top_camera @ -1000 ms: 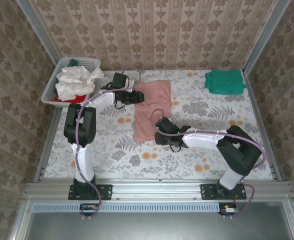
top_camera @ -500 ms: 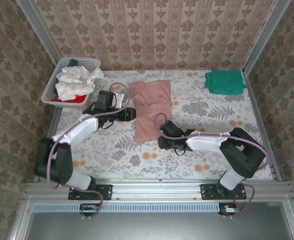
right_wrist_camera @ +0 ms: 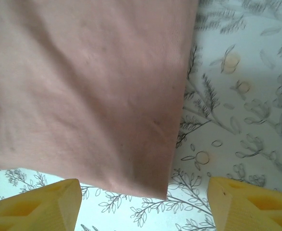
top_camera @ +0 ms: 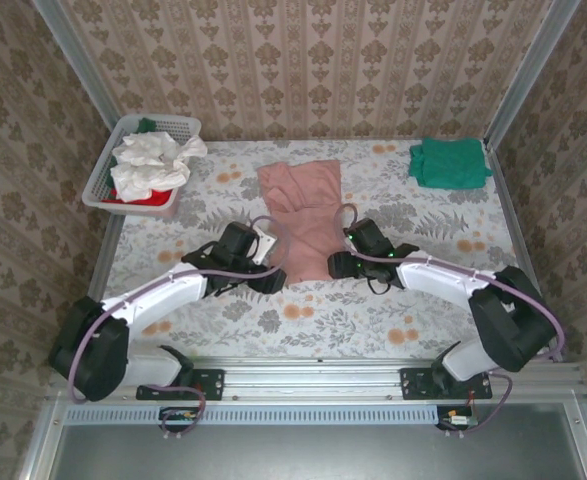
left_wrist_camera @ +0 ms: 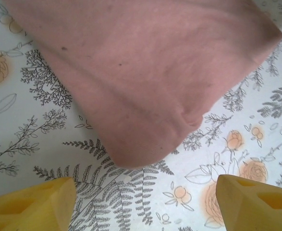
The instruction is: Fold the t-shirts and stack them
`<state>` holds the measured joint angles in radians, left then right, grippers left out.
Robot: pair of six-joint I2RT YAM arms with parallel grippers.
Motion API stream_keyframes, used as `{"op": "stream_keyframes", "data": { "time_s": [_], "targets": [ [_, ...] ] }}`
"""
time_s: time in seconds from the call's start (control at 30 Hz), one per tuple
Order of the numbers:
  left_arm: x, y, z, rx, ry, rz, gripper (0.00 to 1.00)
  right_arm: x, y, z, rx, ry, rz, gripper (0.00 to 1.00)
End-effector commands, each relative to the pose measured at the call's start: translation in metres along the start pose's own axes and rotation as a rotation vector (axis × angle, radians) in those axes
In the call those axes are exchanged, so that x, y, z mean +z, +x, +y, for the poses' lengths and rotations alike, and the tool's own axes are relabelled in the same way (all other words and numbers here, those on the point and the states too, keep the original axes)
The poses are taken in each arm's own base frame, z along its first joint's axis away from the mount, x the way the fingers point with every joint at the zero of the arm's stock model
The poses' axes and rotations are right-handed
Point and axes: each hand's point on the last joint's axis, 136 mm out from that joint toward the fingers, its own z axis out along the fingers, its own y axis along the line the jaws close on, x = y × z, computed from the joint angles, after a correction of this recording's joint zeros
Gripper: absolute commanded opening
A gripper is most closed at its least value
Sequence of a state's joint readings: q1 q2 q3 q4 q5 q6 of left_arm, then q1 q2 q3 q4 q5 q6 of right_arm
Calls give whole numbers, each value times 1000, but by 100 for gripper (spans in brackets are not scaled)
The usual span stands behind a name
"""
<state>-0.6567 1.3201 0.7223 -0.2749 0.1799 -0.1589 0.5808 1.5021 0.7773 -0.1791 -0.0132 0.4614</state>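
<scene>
Both arms have swung to the 6 o'clock hem of the pink t-shirt (top_camera: 301, 215) on the flowered table (top_camera: 423, 305), left gripper (top_camera: 269, 282) and right gripper (top_camera: 336, 266) spread empty; the heap in the basket (top_camera: 103, 172) at 10 o'clock is unreadable.

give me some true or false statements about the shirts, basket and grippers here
1. The left gripper and right gripper are both at the near end of the pink shirt. True.
2. The left gripper is shut on the pink shirt. False: it is open, and the shirt's corner lies ahead of its fingers.
3. White cloth lies in the basket. True.
4. The folded green shirt is in the basket too. False: it lies on the table at the far right corner.
5. The right gripper is open. True.
</scene>
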Motion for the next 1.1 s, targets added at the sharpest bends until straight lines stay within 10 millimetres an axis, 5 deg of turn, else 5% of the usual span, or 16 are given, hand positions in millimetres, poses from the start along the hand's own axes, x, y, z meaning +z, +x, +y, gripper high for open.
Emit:
{"op": "stream_keyframes", "data": {
  "time_s": [0.0,0.23,0.37,0.57,0.9,1.07],
  "targets": [
    [21,-1,3,-126,53,-12,77,15,17,11,57,-60,76,71],
    [59,-3,-3,-403,232,-32,57,35,22,9,82,-35,108,63],
    [72,5,-5,-444,238,-29,55,40,24,9,80,-22,112,59],
    [71,8,-17,-469,285,-40,41,44,26,23,54,-44,114,45],
    [60,18,-28,-533,322,-77,53,44,24,40,54,-89,96,37],
    [57,34,-24,-547,299,-55,34,40,23,39,61,-84,85,28]
  ]
}}
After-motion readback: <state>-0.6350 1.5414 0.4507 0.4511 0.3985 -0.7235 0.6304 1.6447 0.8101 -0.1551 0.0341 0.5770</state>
